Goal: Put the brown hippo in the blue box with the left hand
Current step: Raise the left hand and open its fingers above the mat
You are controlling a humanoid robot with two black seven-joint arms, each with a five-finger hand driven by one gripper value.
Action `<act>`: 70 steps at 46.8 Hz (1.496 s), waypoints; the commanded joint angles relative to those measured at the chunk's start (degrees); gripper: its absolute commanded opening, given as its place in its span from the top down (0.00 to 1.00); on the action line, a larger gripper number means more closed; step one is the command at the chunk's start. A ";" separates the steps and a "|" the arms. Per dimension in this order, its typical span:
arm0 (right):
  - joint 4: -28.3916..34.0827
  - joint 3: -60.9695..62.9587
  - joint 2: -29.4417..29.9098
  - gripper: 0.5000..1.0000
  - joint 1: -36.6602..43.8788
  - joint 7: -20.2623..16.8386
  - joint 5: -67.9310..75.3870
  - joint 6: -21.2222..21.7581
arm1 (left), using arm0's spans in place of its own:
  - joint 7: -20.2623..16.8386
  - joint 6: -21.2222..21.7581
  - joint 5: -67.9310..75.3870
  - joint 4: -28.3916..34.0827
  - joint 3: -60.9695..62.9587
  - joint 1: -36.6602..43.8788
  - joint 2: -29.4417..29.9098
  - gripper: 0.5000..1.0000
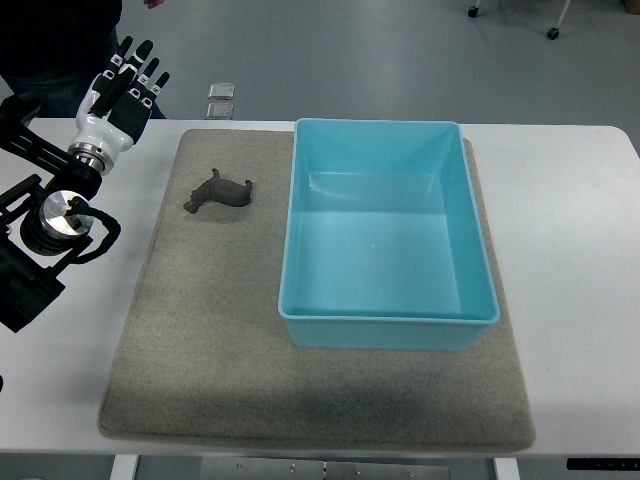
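A small brown hippo (218,192) lies on its side on the grey mat (210,330), left of the blue box (385,325). The blue box is open-topped and holds nothing. My left hand (125,88) is at the upper left, over the far left edge of the table, up and left of the hippo and well apart from it. Its fingers are spread and hold nothing. My right arm does not show.
The mat lies on a white table (570,200). A person in dark clothing (55,35) stands at the top left beyond the table. Two small metal squares (221,100) lie on the floor behind the table's far edge.
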 commanded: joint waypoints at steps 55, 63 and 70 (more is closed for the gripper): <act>0.00 0.00 0.00 0.13 0.00 0.00 0.00 0.00 | 0.02 -10.84 -0.09 5.13 -0.13 -1.26 -0.08 0.01; 0.00 0.00 0.00 0.13 0.00 0.00 0.00 0.00 | 0.02 -12.34 0.00 5.21 -0.14 -1.35 -0.08 0.01; 0.00 0.00 0.00 0.13 0.00 0.00 0.00 0.00 | -0.07 -12.34 0.26 5.13 0.39 -1.35 0.09 0.02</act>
